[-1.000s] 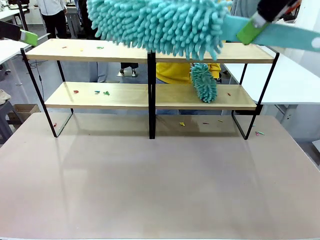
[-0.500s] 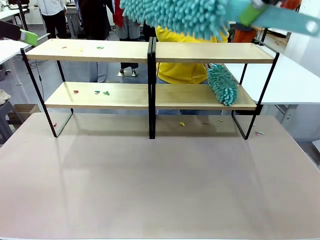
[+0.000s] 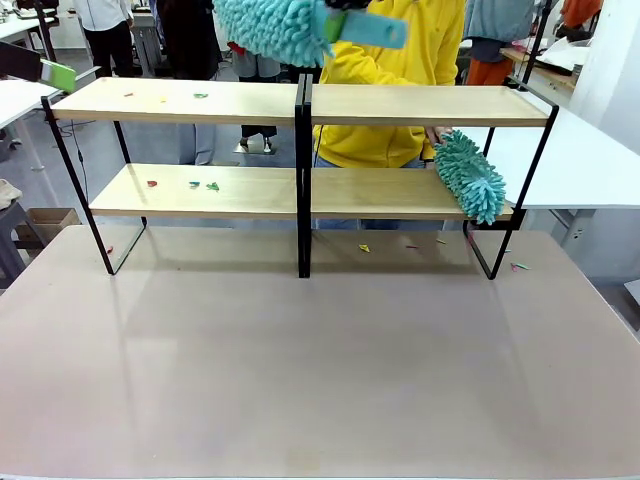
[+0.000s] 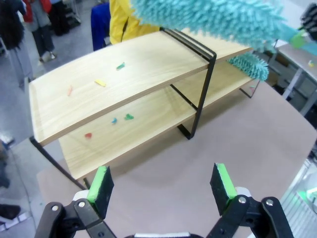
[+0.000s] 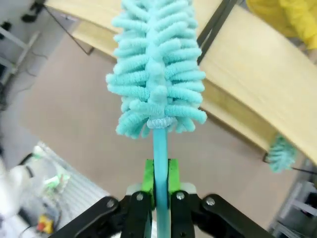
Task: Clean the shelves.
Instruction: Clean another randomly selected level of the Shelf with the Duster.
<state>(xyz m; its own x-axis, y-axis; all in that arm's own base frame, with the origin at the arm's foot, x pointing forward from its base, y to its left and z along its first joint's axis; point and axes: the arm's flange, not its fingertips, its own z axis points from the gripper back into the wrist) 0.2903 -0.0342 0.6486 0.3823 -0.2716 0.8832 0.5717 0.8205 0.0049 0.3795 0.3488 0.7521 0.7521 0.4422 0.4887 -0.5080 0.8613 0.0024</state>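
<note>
Since the earlier frames our big teal fluffy microfibre duster (image 3: 270, 25) swung from upper right to the top middle, and a person's smaller teal duster (image 3: 470, 175) slid to the lower board's right end. Our right gripper (image 5: 159, 173) is clamped tight on the big duster's flat handle; the left gripper (image 4: 162, 182) gapes wide, holding nothing. Light-wood, black-framed shelves (image 3: 400, 105) span the upper half, on the beige table (image 3: 300, 350), with coloured scraps (image 3: 200, 96) on their left boards.
</note>
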